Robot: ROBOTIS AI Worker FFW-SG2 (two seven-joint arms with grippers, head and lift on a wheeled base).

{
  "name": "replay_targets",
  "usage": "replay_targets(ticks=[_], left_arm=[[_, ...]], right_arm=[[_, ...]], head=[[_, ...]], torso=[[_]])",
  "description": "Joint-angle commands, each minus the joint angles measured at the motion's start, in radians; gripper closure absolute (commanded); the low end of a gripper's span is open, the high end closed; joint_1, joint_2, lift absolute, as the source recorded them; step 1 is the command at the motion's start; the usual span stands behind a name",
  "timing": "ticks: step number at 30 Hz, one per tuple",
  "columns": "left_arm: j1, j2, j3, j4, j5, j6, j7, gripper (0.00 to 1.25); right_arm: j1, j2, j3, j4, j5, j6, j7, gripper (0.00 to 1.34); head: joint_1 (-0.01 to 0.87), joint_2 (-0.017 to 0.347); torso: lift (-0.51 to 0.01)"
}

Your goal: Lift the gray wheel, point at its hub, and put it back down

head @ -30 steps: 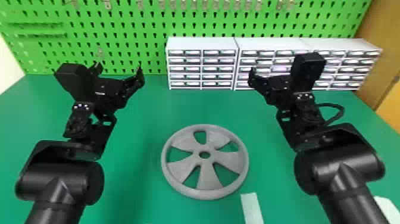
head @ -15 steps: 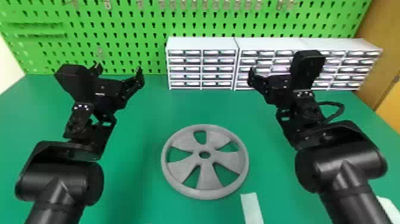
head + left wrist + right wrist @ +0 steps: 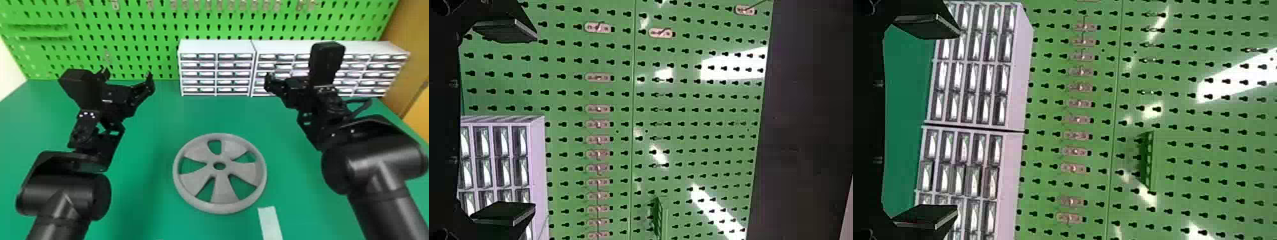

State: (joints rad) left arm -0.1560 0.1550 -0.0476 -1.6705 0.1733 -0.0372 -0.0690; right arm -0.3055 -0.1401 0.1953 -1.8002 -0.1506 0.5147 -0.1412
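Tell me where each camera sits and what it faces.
Head view: on the robot's head, looking forward and down at the gray wheel on the table; left arm and right arm show.
Left wrist view: on that wrist, facing the pegboard; left gripper shows, open.
Right wrist view: on that wrist, facing the drawer units and pegboard; right gripper shows, open.
Both share pegboard and drawer units.

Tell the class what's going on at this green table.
Nothing is being handled at this moment. A robot holds its left tool and right tool open and empty, facing the green pegboard. The gray wheel lies flat on the table, between the arms, with a white strip near its rim. It is neither lifted nor pointed at right now.
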Motion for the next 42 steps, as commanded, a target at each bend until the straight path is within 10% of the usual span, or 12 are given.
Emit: replay_targets(ticks=[1,22,42], left_arm=[[0.003,0.001,0.000,0.000,0.000,0.002,0.000,0.09],[0.001,0.001,-0.003,0.000,-0.003,0.016,0.000,0.09],[0.001,0.001,0.000,-0.006,0.003,0.049,0.000,0.09]], right_arm=[[-0.021,0.007,-0.007,-0.041,-0.004,0.137,-0.002,0.07],[-0.165,0.019,0.003,-0.076,-0.052,0.662,-0.015,0.08],[-0.325,0.063,0.067,0.212,-0.095,0.871,-0.015,0.08]], head=[[0.692,0.048],[0.692,0.048],[0.692,0.048]], torso=[[-0.088],[-0.088],[-0.088]])
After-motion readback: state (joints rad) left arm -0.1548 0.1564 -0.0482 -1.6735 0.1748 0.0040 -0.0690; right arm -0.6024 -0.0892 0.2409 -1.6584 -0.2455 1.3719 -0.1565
